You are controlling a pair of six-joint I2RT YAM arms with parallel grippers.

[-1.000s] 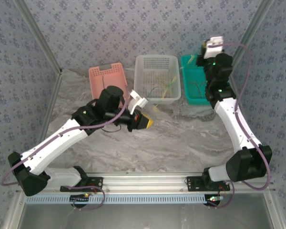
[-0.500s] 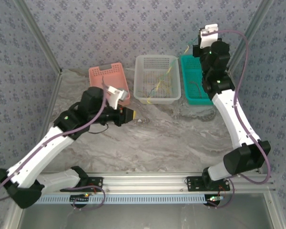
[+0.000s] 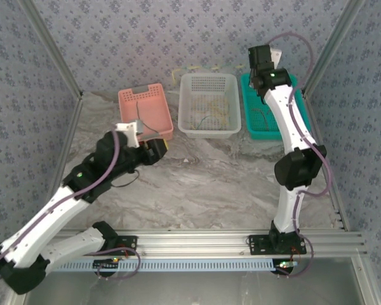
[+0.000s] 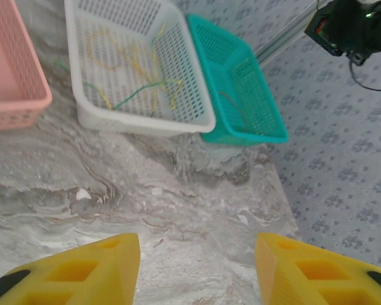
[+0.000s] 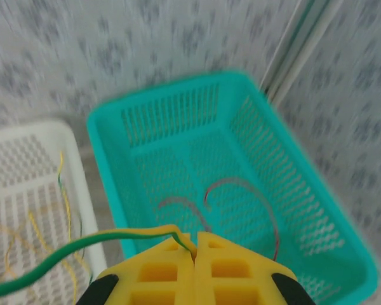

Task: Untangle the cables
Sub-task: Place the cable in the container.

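The table (image 3: 228, 184) is marbled grey and white; the walls (image 3: 146, 38) are blue-grey with a small floral print. Beside the pink basket (image 4: 13, 95), the white basket (image 4: 146, 124) shows yellow and green cables (image 4: 140, 94), and the teal basket (image 5: 146, 108) shows reddish-brown cables (image 5: 240, 182). The left pincer (image 4: 197, 267) and right pincer (image 5: 195, 254) are yellow with black patches; the green-and-yellow cable (image 5: 82, 244) meets the right one.

Bright, even light with soft shadows; right wrist view motion-blurred.

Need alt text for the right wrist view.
The right gripper has its yellow fingers shut on a green-and-yellow cable trailing left, above a teal basket holding a reddish cable. A white basket with yellow cables sits to the left.
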